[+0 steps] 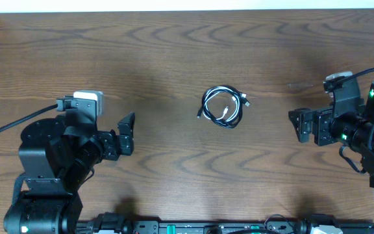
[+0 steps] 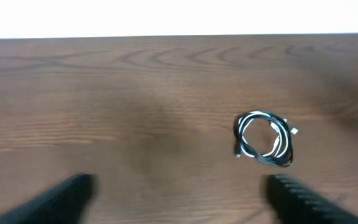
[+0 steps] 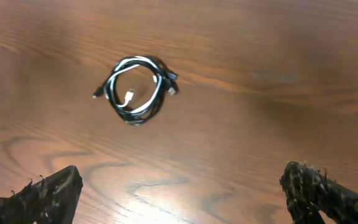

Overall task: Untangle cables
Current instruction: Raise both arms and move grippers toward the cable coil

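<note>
1. The cables (image 1: 224, 109) lie as one small coil near the middle of the table (image 1: 174, 52), between my two pincers and well apart from both.
2. My left pincer (image 1: 127, 133) is spread wide and empty, and so is my right pincer (image 1: 301, 127).
3. The cords are thin and lie flat on the wood, so my fingers may close over them and catch nothing, or scrape the table.
4. The white cord (image 3: 129, 61) is wound in with the black cords (image 3: 138, 121). If I pinch several at once, the whole coil lifts.
5. Pulling blindly may snag a plug end and tighten the tangle.
</note>
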